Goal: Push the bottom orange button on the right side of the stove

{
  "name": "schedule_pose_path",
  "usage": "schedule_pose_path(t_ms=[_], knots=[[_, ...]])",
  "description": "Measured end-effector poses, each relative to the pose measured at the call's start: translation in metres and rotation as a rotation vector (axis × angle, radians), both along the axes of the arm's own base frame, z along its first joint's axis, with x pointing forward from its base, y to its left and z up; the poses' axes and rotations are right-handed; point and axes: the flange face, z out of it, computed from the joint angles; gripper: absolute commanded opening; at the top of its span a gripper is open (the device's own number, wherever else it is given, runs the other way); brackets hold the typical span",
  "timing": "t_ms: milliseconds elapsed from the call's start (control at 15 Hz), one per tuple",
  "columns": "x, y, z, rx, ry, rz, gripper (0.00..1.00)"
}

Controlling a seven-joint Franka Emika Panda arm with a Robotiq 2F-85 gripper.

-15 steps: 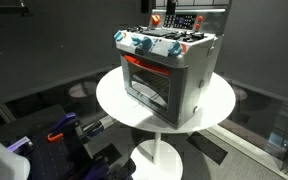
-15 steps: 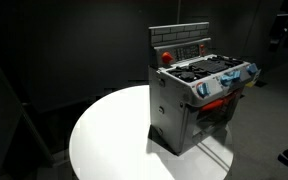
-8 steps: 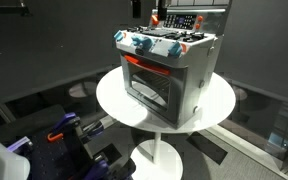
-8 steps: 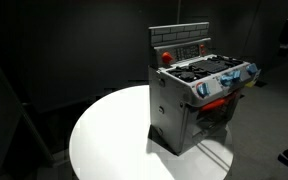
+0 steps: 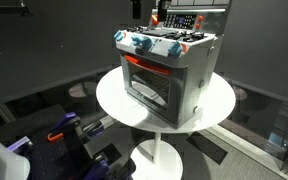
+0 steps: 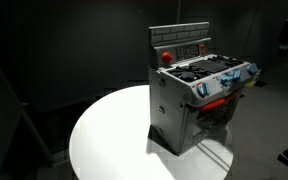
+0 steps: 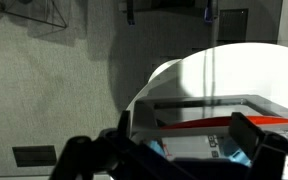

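Almost nothing moves in the last second. The toy stove [image 5: 169, 65] stands on the round white table [image 5: 114, 100] exactly where it was, oven door shut and teal knobs [image 5: 144, 43] in a row along its front edge. In an exterior view, the only change is a dark shape at the top edge [image 5: 136, 8], probably your arm. It sits slightly to the side of where it was a second ago and has held there for the last half second.

Your gripper [image 7: 174, 152] reaches in from the bottom of the wrist view with its jaws spread wide and nothing between them. Past them lie the stove's orange-red strip [image 7: 209, 123] and the table's rim, so you are already close to the stove.

An orange-red button [image 6: 165, 57] shows on the upright back panel [image 6: 184, 40] in an exterior view. At this size you cannot tell which button is the bottom one.

This looks like a pause in the approach, and the press has not begun. You probably need to narrow the jaws or lead with one fingertip, then descend toward the panel. A wide gripper risks catching a neighbouring button or shoving the light stove across the table.
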Motion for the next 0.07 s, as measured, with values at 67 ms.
schedule_pose_path(t_ms=[67], knots=[[0.0000,0.0000,0.0000,0.000,0.000,0.000,1.00]])
